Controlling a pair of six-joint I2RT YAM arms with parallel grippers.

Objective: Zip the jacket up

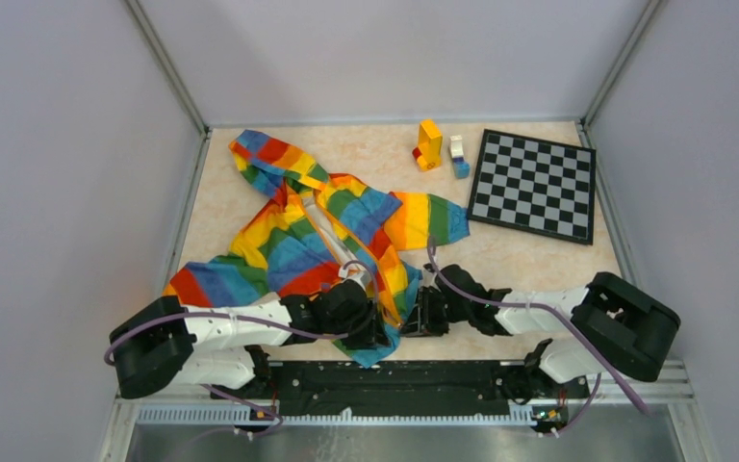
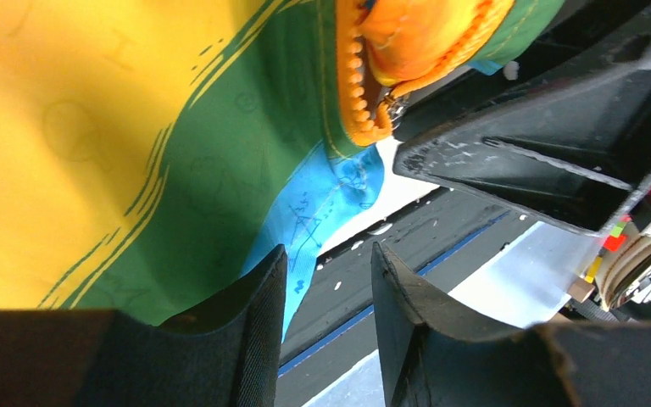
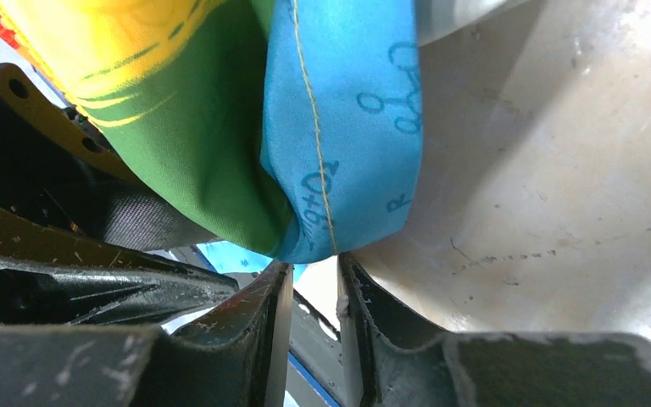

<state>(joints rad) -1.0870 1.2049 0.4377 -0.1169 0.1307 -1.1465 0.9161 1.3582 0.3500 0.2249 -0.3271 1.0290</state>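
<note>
Slightly parted and empty, the left gripper (image 2: 329,259) and right gripper (image 3: 315,270) flank the hem of the jacket (image 1: 289,241) at lower centre of the overhead view; joining the bottom ends of the zipper (image 2: 352,85) seems underway, calling for fresh pinches beside it.

From where I stand, a black-and-white checkerboard (image 1: 534,185) lies flat at the far right of the beige, marbled worktop (image 1: 366,144), turned slightly askew. Near its left edge a yellow block stack (image 1: 429,143) stands upright. Between the two sits a small white block (image 1: 456,146) with a blue block (image 1: 461,168) touching it. Pale grey walls (image 1: 58,144) close in the worktop on three sides.
</note>
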